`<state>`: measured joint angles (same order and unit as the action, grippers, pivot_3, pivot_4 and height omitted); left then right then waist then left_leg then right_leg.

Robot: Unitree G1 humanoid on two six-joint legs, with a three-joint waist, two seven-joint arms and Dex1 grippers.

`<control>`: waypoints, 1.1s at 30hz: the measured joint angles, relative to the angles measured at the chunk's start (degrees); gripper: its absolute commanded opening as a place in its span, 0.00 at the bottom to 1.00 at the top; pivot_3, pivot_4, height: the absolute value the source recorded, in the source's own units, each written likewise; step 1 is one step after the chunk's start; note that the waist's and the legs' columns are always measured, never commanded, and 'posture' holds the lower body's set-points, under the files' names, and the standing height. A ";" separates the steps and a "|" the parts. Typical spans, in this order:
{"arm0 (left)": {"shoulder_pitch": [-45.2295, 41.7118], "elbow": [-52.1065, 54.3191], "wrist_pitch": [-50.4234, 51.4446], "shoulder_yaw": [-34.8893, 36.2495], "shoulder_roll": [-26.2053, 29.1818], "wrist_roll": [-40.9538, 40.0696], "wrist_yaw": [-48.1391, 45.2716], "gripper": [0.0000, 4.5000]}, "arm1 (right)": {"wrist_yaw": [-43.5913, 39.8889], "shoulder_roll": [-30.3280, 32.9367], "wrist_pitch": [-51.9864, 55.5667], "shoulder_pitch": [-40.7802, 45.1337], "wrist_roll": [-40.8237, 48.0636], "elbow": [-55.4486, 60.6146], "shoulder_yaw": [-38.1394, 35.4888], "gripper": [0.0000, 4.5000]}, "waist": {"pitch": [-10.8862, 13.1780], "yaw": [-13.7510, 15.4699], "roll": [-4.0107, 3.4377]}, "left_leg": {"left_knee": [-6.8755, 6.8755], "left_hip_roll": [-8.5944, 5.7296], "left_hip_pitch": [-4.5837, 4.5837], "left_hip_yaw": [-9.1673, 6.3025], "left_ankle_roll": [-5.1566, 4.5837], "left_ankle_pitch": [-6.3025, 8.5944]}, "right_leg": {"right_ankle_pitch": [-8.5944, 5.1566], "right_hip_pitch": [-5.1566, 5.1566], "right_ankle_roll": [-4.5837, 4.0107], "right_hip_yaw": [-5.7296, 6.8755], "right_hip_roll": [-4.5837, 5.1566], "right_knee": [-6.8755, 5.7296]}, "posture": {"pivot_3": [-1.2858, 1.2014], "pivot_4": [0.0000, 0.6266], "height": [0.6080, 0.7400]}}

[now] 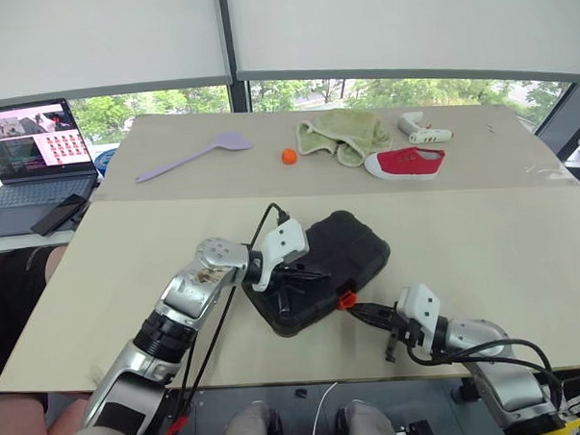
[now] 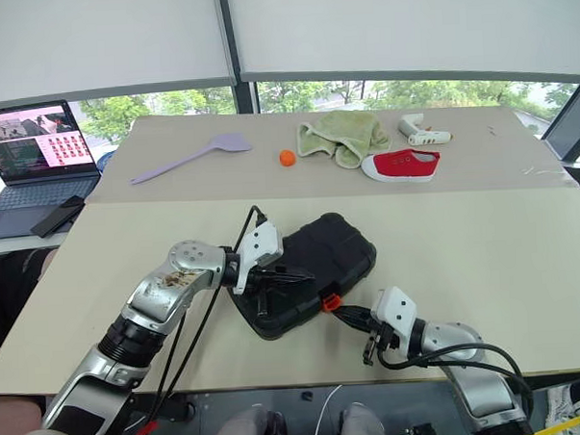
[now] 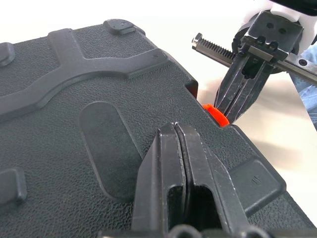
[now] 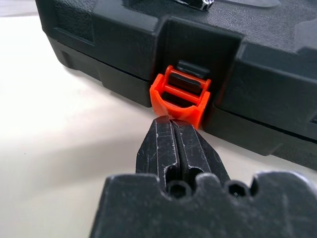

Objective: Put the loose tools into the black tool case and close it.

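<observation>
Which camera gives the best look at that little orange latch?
The right wrist view: the orange latch sits large and centred on the black tool case. The left wrist view catches one corner; the head views show an orange dot.

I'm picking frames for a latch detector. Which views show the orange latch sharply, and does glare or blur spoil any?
Right wrist view: orange latch large, crisp, evenly lit; right gripper close and slightly soft. Left wrist view: latch a small sliver beside bright table glare. Left eye view: latch tiny on the black tool case; windows bright, no motion blur.
</observation>
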<state>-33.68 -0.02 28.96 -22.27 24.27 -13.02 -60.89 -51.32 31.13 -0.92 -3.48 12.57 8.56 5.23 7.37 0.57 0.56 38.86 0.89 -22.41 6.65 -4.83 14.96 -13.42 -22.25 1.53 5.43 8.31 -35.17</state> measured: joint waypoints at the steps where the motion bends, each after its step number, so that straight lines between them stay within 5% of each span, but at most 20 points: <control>1: 0.00 0.00 0.00 0.00 -0.01 0.00 0.00 0.02 | 0.39 0.00 0.23 0.00 -0.01 0.00 0.00 0.00 | 0.00 0.01 0.00 | 0.00 0.00 0.00 0.00 0.00 0.00 | 0.00 0.00 0.00 0.00 0.01 0.01 | 0.52 0.24 1.00; 22: -0.72 -0.95 -0.03 0.04 -0.15 0.00 -0.43 0.02 | 3.23 -6.02 -0.16 -2.45 1.84 -1.45 -3.18 0.00 | 0.11 0.01 -0.08 | -0.08 0.02 -0.04 -0.03 0.07 0.04 | -0.12 -0.05 0.27 -0.04 0.05 0.10 | 0.52 0.24 1.00; 33: -0.97 -1.90 -0.04 0.02 -1.27 0.00 -1.08 0.02 | 5.30 -5.17 3.06 -4.44 7.49 7.88 -6.34 0.00 | 0.01 0.38 -0.19 | -0.23 -0.02 -0.01 -0.04 0.05 0.10 | -0.02 -0.01 0.06 -0.01 0.12 0.25 | 0.52 0.24 1.00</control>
<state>-34.65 -1.92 28.92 -22.26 23.01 -13.02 -61.98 -46.02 25.96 2.15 -7.91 20.07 16.44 -1.10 7.38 0.96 0.37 38.63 0.88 -22.43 6.61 -4.78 15.06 -13.45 -22.26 1.60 5.41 8.43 -34.92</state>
